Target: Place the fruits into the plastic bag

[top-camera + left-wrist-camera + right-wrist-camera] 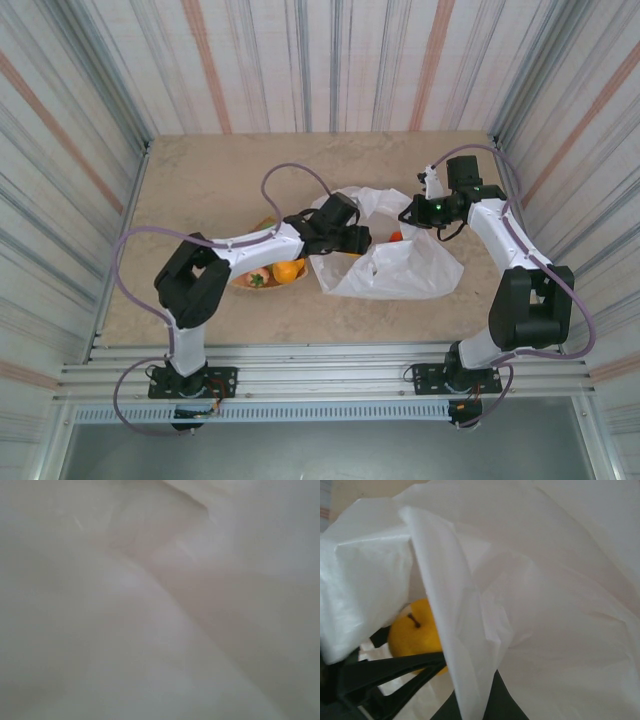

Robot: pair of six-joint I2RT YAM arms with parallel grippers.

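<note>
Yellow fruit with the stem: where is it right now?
The yellow fruit sits lower left in the right wrist view, tucked under a fold of the plastic bag.

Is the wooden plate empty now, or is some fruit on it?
Not empty. In the top view an orange fruit and a smaller reddish fruit with some green lie on the plate, beside the left arm.

Blurred white plastic bag [150, 605] very close, soft folds, a crease at upper right

Beige table [200, 180] bears white plastic bag [400, 270] and wooden plate [240, 284]
</note>
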